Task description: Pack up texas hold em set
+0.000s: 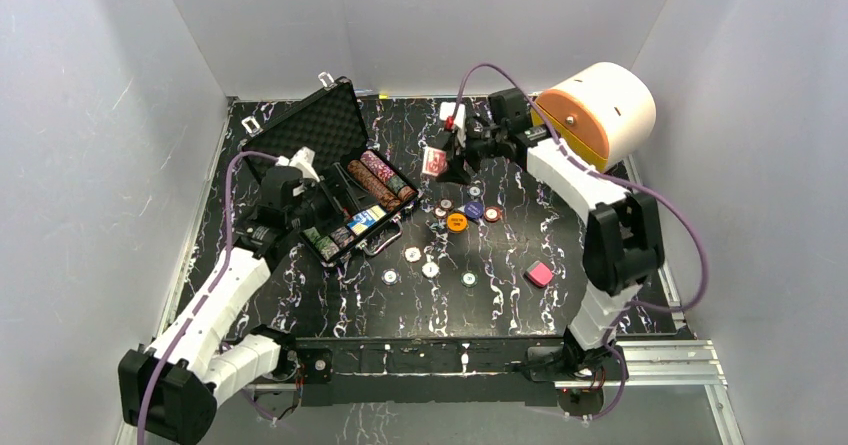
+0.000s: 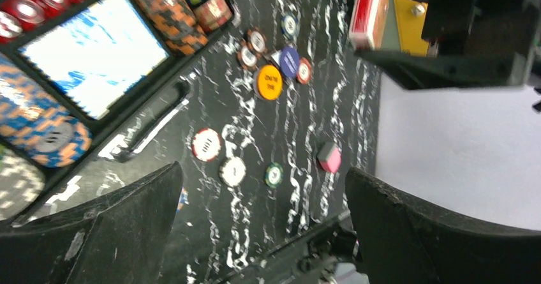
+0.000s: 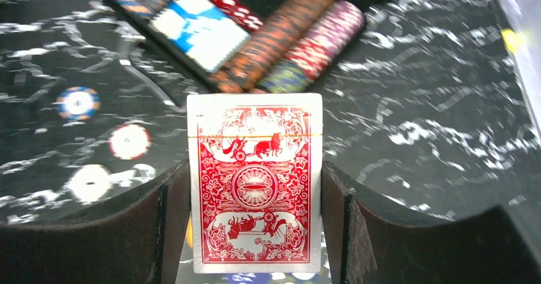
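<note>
Clamping the card deck (image 3: 255,182) by its edges, the right fingers (image 3: 127,233) look set to pass it to the left gripper; the left fingers (image 2: 121,214) gape empty.

The top view looks down from above and behind the arm bases, taking in the whole worktop (image 1: 500,305). The left wrist view hangs close over the case (image 2: 143,96) rim and loose chips (image 2: 207,145). The right wrist view looks past its jaws, filled by the card deck (image 3: 255,182). The 2 wrist views share the chip rows (image 3: 281,41).
</note>
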